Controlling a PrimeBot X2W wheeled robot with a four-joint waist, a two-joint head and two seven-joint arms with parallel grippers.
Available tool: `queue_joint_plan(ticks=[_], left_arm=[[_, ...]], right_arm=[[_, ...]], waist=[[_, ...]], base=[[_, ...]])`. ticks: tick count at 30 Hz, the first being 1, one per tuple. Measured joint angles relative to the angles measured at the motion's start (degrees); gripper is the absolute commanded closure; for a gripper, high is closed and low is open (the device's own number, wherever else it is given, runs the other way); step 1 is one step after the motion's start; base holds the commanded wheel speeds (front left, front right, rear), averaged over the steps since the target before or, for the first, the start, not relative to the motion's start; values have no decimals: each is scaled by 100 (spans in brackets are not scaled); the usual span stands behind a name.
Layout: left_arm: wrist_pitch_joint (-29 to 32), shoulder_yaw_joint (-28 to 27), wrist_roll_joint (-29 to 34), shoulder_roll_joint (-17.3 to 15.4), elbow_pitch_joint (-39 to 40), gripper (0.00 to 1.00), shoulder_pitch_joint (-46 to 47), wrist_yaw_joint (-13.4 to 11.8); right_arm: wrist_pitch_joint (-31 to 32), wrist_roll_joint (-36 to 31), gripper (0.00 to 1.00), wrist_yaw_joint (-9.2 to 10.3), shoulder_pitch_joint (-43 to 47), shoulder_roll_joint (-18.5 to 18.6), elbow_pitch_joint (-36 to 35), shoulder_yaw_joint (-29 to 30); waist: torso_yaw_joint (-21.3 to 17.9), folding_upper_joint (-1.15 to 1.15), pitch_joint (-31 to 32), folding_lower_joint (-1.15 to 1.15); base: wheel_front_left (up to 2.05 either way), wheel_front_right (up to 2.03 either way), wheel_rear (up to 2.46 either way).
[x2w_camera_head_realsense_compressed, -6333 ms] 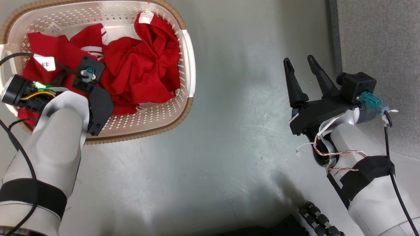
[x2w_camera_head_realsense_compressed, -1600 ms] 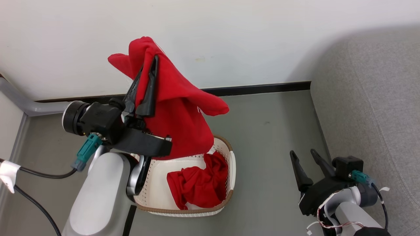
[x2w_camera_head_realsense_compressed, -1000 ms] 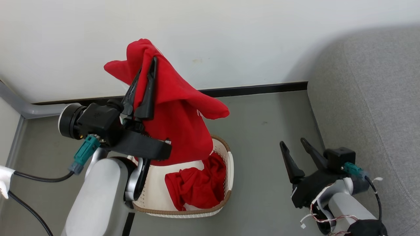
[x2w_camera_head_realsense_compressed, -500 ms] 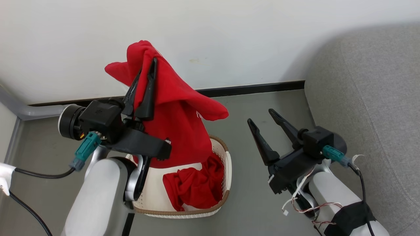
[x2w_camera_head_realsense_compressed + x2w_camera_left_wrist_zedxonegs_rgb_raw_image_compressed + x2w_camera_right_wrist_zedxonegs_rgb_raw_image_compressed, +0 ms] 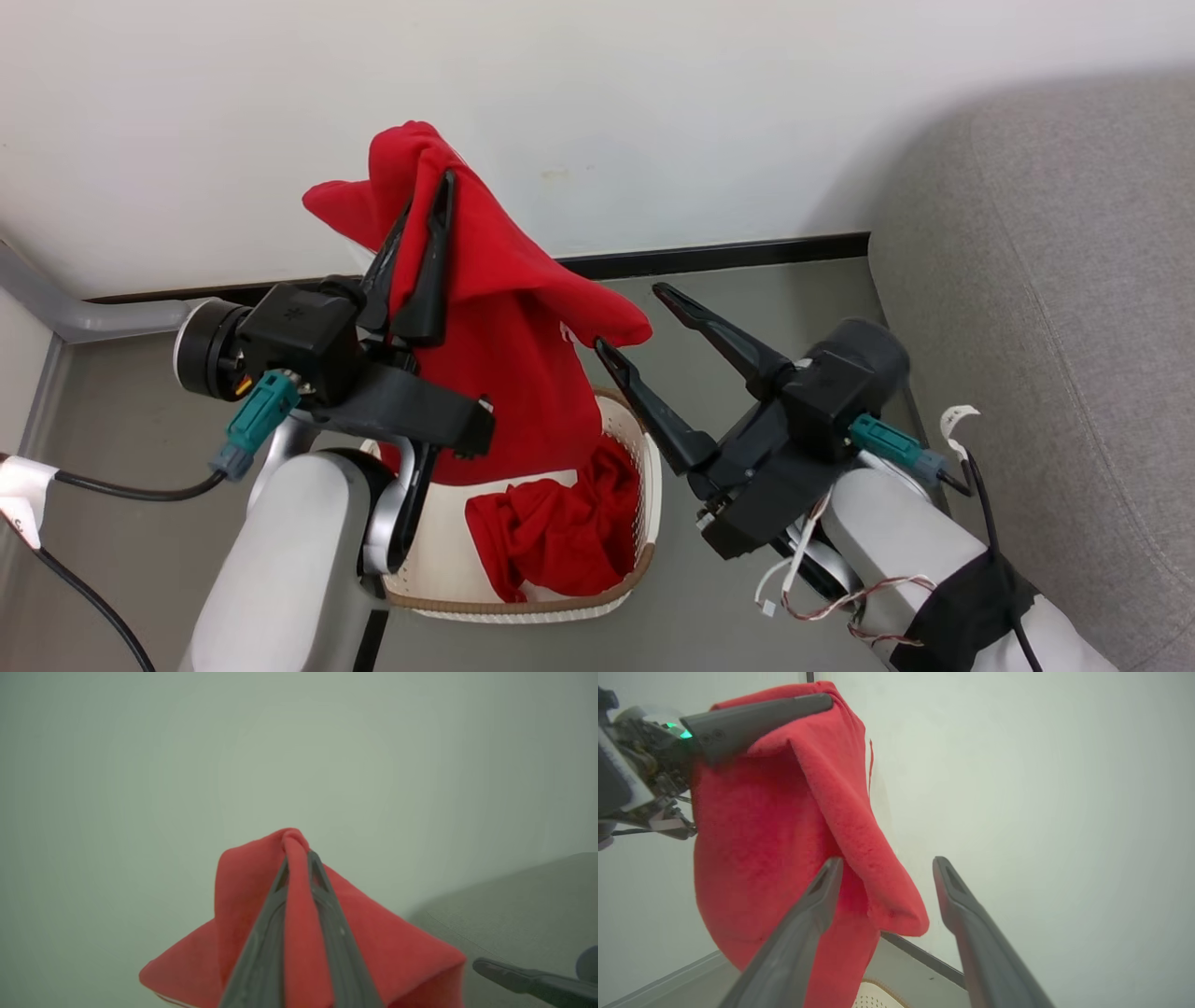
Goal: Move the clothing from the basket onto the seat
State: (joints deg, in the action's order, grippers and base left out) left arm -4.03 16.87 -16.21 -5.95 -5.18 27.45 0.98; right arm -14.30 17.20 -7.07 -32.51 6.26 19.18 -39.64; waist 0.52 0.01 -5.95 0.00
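Clamped shut on a fold of a bright red soft fabric garment [image 5: 513, 373]: the left hand [image 5: 428, 191], long dark fingers pointing up. Cloth peaking just above the tips, seen close in the left wrist view [image 5: 297, 856], and draping down on both sides. Held high in front of the white wall [image 5: 700, 112], lower edge hanging over the cream-white perforated plastic basket with a brown woven-look rim [image 5: 523, 605].

Inside that basket, down on the grey floor [image 5: 766, 308]: a second crumpled red garment [image 5: 560, 532].

Spread wide and holding nothing: the right hand [image 5: 627, 315], angled up toward the drooping flap of the held garment. In the right wrist view, flap end between the two parted fingers [image 5: 888, 861]; touching or not, impossible to tell.

Off to the right, well apart from both garments: the large light grey upholstered sofa [image 5: 1074, 280].
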Motion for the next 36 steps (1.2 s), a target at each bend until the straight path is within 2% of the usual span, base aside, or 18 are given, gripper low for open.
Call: queue_joint_plan(ticks=[6,14,23,36], left_arm=[[48,71,0,23,55,100,-2,-5],[91,256,0,101,69,100,9,3],[91,349,0,140,91,100,19,3],[98,438,0,171,99,100,40,9]], right_arm=[[-11,11,0,0,-311,125,-154,-385],[163,47,0,-1,-619,199,-127,-563],[376,145,0,-1,-871,129,171,-922],[654,303,0,-1,-1001,0,678,-991]], waist=[[29,0,-2,0],[133,0,-39,0],[249,0,-75,0],[320,0,-110,0]], base=[[0,0,0],[0,0,0],[0,0,0],[0,0,0]])
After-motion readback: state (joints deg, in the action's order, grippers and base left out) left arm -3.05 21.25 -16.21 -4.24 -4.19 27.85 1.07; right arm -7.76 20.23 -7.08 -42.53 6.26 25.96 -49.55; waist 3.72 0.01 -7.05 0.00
